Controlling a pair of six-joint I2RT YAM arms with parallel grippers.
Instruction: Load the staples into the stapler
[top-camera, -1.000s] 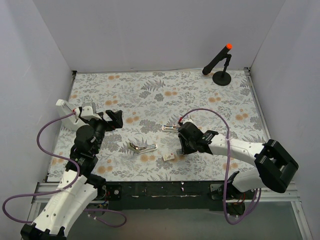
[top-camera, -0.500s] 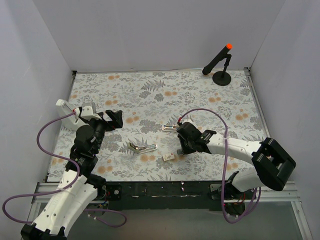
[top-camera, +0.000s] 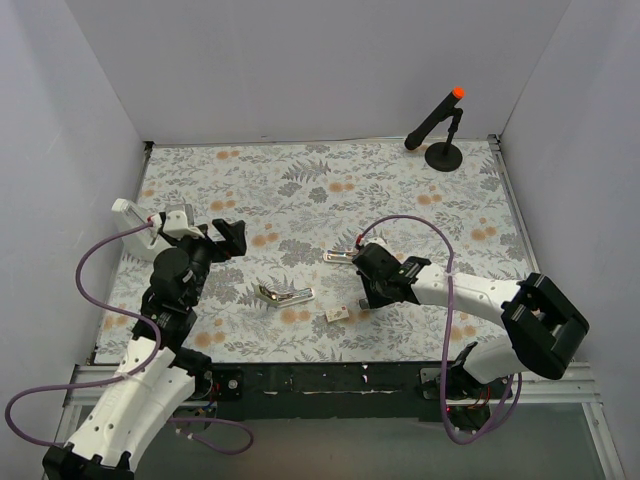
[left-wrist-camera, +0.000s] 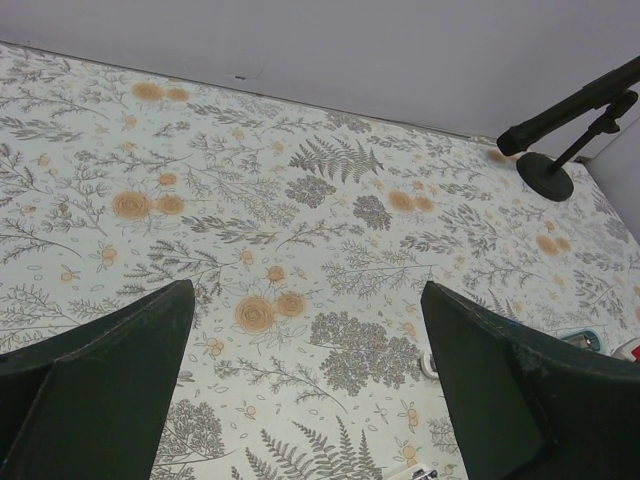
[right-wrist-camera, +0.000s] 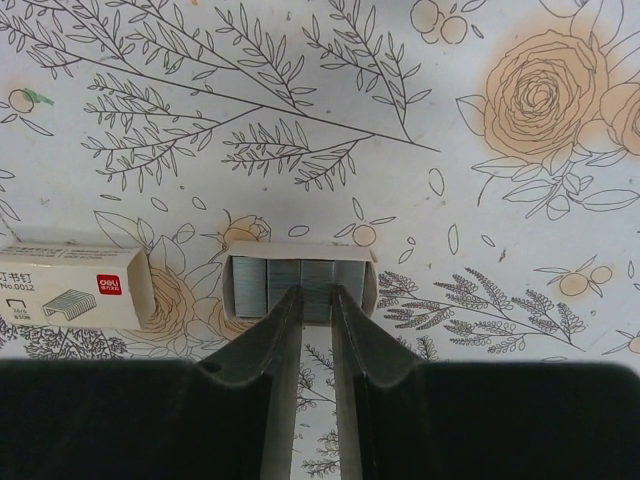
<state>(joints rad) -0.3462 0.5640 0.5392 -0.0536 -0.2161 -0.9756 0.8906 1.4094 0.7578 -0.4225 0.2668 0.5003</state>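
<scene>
The staples (right-wrist-camera: 300, 288) lie as several silvery rows in a small open tray, low in the right wrist view. Their beige box (right-wrist-camera: 75, 285) sits just left of the tray. My right gripper (right-wrist-camera: 315, 297) points down into the tray, its two narrow fingertips closed against the sides of one row. From above, that gripper (top-camera: 364, 297) is at the front middle of the table, with the box (top-camera: 337, 314) beside it. The stapler (top-camera: 285, 294) lies opened in a silvery V to the left. My left gripper (top-camera: 228, 238) hovers wide open at the left, holding nothing.
A slim silvery object (top-camera: 340, 256) lies just behind the right gripper. A black microphone stand with an orange tip (top-camera: 440, 125) is at the back right, also seen as the stand (left-wrist-camera: 560, 140) from the left wrist. White walls enclose the floral table.
The right gripper's fingers have narrowed onto a row of staples, and its arm has crept slightly left. The left arm has not moved.
</scene>
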